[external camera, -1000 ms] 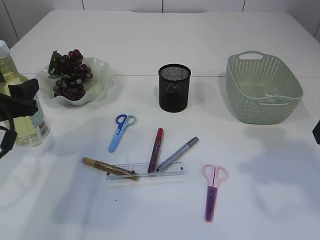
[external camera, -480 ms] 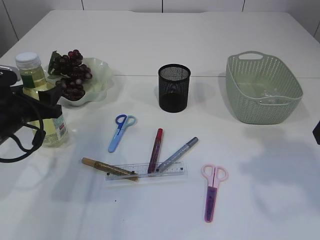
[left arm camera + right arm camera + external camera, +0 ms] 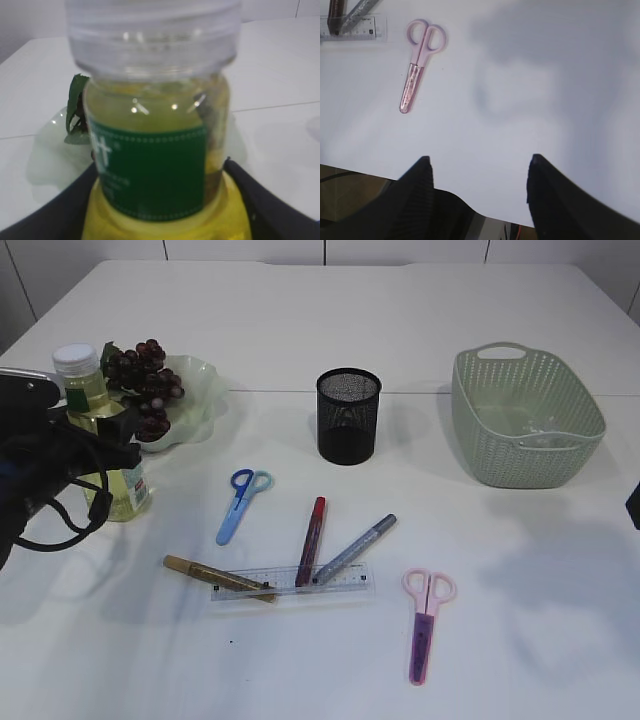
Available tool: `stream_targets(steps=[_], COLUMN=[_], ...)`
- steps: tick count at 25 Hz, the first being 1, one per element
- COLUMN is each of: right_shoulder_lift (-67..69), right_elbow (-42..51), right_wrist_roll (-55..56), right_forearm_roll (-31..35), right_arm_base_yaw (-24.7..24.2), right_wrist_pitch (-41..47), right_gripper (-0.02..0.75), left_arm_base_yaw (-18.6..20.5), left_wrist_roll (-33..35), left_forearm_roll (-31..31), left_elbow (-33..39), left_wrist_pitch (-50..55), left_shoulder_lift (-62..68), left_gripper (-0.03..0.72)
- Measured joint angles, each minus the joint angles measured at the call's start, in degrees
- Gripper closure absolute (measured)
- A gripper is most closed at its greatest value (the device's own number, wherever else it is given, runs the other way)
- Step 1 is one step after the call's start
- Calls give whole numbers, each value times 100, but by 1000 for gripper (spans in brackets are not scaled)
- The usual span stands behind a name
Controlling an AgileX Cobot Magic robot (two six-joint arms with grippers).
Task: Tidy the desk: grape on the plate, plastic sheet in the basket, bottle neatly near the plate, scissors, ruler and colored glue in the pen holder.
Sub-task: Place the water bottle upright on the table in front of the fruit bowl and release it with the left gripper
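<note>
Bottle in my left gripper, beside the plate.

My left gripper clamps the clear yellow-liquid bottle upright, just left of the pale green wavy plate holding grapes; my right gripper gapes empty over bare table.

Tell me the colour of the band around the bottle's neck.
Green, on the bottle; clearest in the left wrist view.

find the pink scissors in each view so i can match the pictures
Exterior view: pink scissors lie lower right of centre, handles toward the ruler.
Left wrist view: not in it; the bottle fills the frame.
Right wrist view: upper left, handles up.
Shared landmark: the ruler, at the right wrist view's top left corner.
</note>
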Motion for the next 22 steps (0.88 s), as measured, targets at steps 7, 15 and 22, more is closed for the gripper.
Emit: stream_targets(steps=[7, 15, 22], right_shoulder_lift=[0, 0, 0], right_elbow=[0, 0, 0], right_wrist_roll=[-26, -30, -30], right_forearm_roll=[0, -8, -8], right_arm_base_yaw=[0, 0, 0], right_wrist_pitch=[0, 0, 0], right_gripper=[268, 268, 267], left_arm_base_yaw=[0, 0, 0], left_wrist_roll=[-21, -21, -21], left_forearm_roll=[-61, -61, -61], left_elbow=[-34, -34, -34], left_wrist_pitch=[-278, -288, -288], left_shoulder_lift=[177, 177, 177], left_gripper=[229, 229, 216])
